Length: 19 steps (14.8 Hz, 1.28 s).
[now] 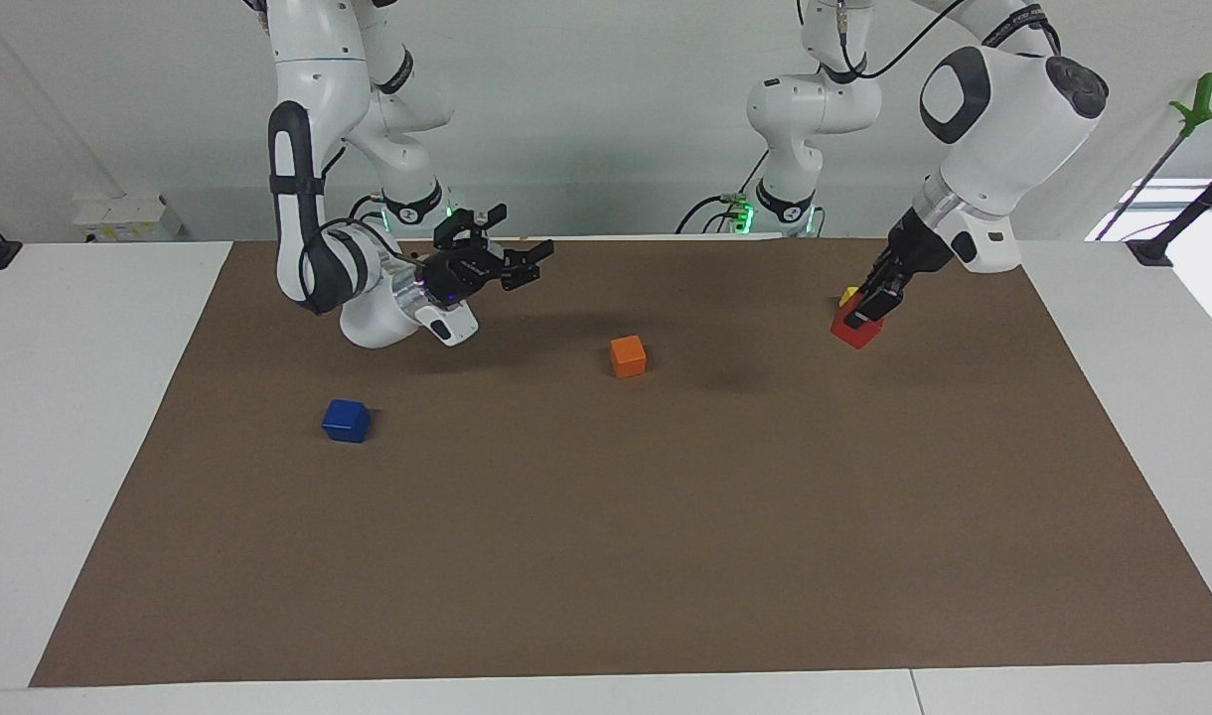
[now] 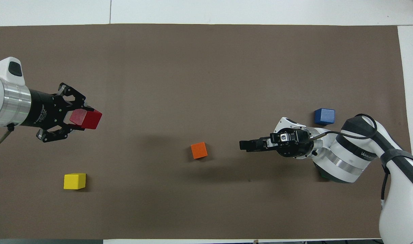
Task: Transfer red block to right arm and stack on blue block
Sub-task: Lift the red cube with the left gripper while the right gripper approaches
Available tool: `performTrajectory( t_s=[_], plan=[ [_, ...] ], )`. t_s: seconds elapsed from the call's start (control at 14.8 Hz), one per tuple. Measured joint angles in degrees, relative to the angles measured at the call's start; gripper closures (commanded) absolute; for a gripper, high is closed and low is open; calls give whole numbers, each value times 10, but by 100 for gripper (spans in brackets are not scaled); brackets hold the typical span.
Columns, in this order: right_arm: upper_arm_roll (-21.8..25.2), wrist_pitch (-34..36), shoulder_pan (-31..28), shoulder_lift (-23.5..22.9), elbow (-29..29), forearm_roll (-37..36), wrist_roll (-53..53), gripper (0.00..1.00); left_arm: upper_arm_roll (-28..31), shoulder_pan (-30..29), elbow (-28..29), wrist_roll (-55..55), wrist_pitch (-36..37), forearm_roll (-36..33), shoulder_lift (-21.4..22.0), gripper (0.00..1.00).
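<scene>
My left gripper (image 1: pixel 869 310) is shut on the red block (image 1: pixel 854 330) and holds it tilted, high over the mat at the left arm's end of the table. The left gripper (image 2: pixel 84 118) and the red block (image 2: pixel 88 119) also show in the overhead view. The blue block (image 1: pixel 346 420) sits on the mat at the right arm's end and also shows in the overhead view (image 2: pixel 324 116). My right gripper (image 1: pixel 522 238) is open and empty, lying sideways in the air and pointing toward the table's middle. In the overhead view the right gripper (image 2: pixel 243 145) shows edge-on.
An orange block (image 1: pixel 628 356) (image 2: pixel 199 150) sits near the table's middle, between the two grippers. A yellow block (image 2: pixel 74 181) sits nearer to the robots than the red block, partly hidden in the facing view (image 1: pixel 848 294). The brown mat (image 1: pixel 606 556) covers the table.
</scene>
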<state>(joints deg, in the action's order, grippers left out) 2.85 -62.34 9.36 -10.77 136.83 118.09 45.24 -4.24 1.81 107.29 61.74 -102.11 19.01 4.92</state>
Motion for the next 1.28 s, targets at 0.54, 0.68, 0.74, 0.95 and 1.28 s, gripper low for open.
performTrajectory(
  t_s=[0.54, 0.68, 0.74, 0.95, 1.28],
  plan=[
    [0, -120, 69, -7, -33, 44, 19, 0, -42, 18, -95, 244, 34, 120, -31, 100],
    [0, -152, 84, -11, -43, 55, 26, 0, -52, 21, -103, 297, 36, 151, -36, 100],
    [0, -162, 93, -13, -46, 66, 30, 0, -59, 22, -106, 327, 38, 159, -38, 100],
    [-1, -174, 114, -17, -52, 88, 35, 0, -91, 23, -132, 402, 39, 167, -51, 100],
    [-1, -177, 116, -34, -70, 110, 42, 0, -116, 23, -170, 475, 39, 207, -69, 100]
  ],
)
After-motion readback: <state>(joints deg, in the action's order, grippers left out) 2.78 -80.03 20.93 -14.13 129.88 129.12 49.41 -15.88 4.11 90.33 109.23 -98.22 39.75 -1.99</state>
